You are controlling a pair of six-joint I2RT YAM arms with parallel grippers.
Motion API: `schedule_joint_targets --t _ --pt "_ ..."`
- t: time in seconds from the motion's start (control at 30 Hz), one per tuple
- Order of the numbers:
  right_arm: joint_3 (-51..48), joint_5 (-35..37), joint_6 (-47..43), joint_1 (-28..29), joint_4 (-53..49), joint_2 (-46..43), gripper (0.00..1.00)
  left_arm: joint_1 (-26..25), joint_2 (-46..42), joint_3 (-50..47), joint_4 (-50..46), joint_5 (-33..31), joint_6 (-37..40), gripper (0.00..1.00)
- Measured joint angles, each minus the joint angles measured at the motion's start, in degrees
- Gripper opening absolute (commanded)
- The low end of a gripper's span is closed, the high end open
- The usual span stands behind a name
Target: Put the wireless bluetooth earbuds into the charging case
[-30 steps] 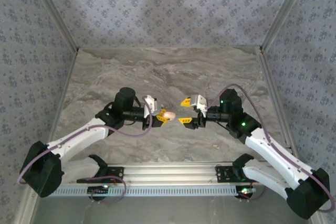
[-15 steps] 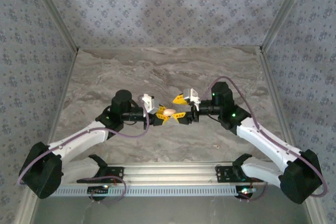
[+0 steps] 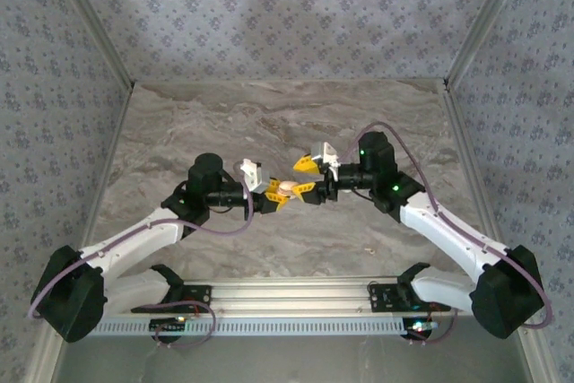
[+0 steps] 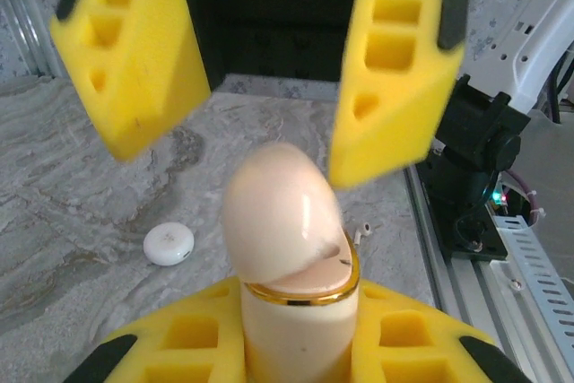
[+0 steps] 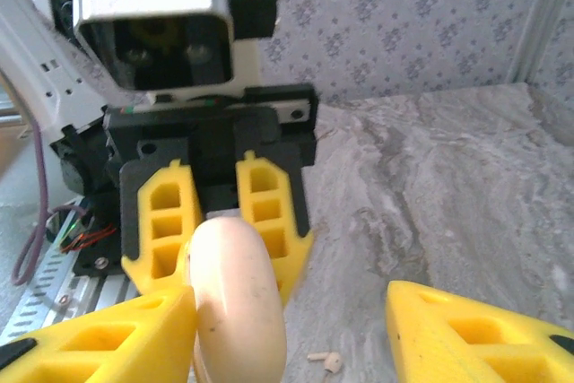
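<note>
Peach glossy oval charging case (image 4: 282, 221), gold-banded, gripped by left pincer (image 3: 278, 195).

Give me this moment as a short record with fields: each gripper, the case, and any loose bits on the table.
left gripper: shut on the charging case, holding it off the table
right gripper: open, jaws standing either side of the case's rounded end
charging case: cream capsule with a gold ring at its seam
earbud: one small white piece lying on the table, not in the case
white round disc: lying flat on the table, apart from both grippers
</note>
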Motion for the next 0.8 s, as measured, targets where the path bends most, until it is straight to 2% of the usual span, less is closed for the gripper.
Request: schedule_joint_targets --t 0.47,0.8 --pt "0.8 3.7 5.2 -3.9 0.1 0.7 0.60 -0.2 -0.8 -0.8 -0.2 -0.7 0.3 0.17" --pt "1.7 5.4 9.3 -5.3 -7.9 -4.3 0.62 1.0 -1.0 -5.1 3.2 -2.8 -2.0 0.17"
